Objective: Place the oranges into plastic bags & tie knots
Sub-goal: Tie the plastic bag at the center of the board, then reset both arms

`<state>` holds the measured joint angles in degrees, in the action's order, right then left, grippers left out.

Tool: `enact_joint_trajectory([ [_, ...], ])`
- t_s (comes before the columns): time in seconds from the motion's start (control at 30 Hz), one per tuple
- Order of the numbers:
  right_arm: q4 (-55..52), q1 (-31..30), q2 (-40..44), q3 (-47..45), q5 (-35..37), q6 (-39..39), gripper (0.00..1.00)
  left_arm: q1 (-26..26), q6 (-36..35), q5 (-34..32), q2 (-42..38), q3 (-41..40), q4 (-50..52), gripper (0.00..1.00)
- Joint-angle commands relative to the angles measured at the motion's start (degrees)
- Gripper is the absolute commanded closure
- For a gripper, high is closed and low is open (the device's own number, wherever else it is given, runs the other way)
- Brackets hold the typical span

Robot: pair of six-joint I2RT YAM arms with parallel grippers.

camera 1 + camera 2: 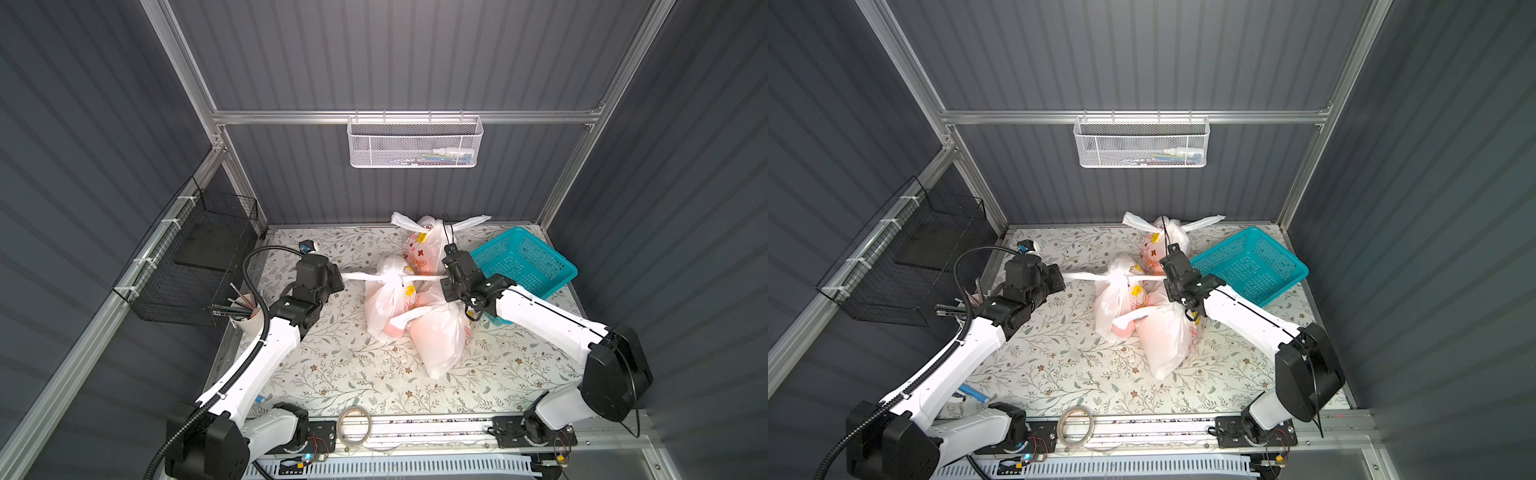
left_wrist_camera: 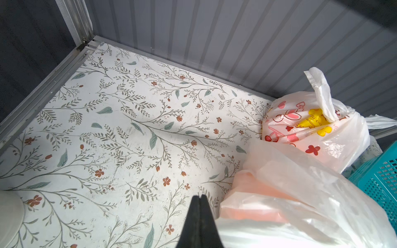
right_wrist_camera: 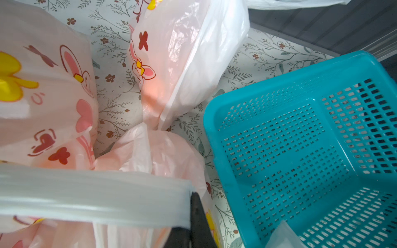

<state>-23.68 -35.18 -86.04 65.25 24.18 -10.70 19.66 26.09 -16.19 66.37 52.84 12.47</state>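
Middle bag [image 1: 384, 305] sits mid-table. A knotted bag [image 1: 428, 245] lies at its 12 o'clock and a third bag [image 1: 440, 338] at its 5 o'clock. The oranges [image 1: 395, 329] show only as an orange glow through the film. The teal basket [image 1: 525, 266], at 2 o'clock of the middle bag, holds no fruit.

You have the arms opposed across the knot [image 1: 395, 277]: left gripper [image 1: 341, 277] at its 9 o'clock, right gripper [image 1: 448, 277] at its 3 o'clock. Both strips are drawn out taut and nearly level. Judgement: the opposite pull cinches the knot while the fruit's weight anchors the bag.

Left gripper: clenched, fingers [image 2: 194, 219] pressed together. The left handle strip [image 1: 357, 276] runs straight into it in both top views, so I read it as gripped. Its wrist view does not show plastic between the pads.

Right gripper: clenched on the right handle strip [image 3: 92, 193], which ends flush at its jaws.
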Motion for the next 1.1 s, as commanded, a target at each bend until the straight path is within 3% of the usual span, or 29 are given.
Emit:
enact_joint_trajectory([
  [0.0,-7.0,4.5,0.9,-0.4,8.5,-1.8,1.00,-3.1,-0.7,-8.6,-0.7,0.0,1.0,1.00],
  [0.17,-7.5,5.3,1.4,-0.3,7.4,-2.2,1.00,-3.1,-0.4,-8.4,-0.8,-0.1,1.2,1.00],
  [0.27,-6.7,5.8,2.8,-0.2,2.0,-1.1,1.00,-3.1,-0.8,-6.8,-0.9,0.1,0.4,1.00],
  [0.3,-5.6,5.9,3.9,-0.5,-1.0,-0.6,0.90,-3.1,-1.0,-5.3,-1.0,0.0,-0.6,1.00],
  [0.33,-4.4,6.1,5.3,-0.9,-4.1,0.1,0.74,-3.1,-1.3,-3.8,-1.3,-0.1,-1.5,0.99],
  [0.37,-2.9,6.3,6.9,-1.4,-8.5,1.2,0.63,-3.1,-1.8,-2.1,-1.6,0.1,-2.7,0.85],
  [0.4,-1.8,6.6,8.7,-1.7,-12.0,1.6,0.53,-3.1,-2.1,-0.7,-2.0,0.3,-3.5,0.62],
  [0.47,-0.2,7.4,12.0,-2.0,-16.8,3.0,0.32,-3.1,-2.9,0.0,-2.7,1.0,-4.0,0.38],
  [0.6,0.1,10.9,18.3,-2.9,-19.0,5.7,0.13,-3.1,-6.6,-4.3,-4.7,2.3,-3.0,0.22],
  [0.77,5.5,20.1,26.0,-8.6,-20.7,7.1,0.01,-3.1,-10.8,-16.2,-7.8,-0.4,-5.2,0.02],
  [0.93,21.7,30.6,32.0,-21.4,-22.9,5.1,0.01,-3.2,-17.9,-23.4,-9.1,-8.8,-17.1,0.01],
  [1.07,33.1,40.3,30.6,-28.8,-27.8,0.2,0.01,-4.7,-21.1,-25.3,-5.8,-11.6,-22.7,0.00],
])
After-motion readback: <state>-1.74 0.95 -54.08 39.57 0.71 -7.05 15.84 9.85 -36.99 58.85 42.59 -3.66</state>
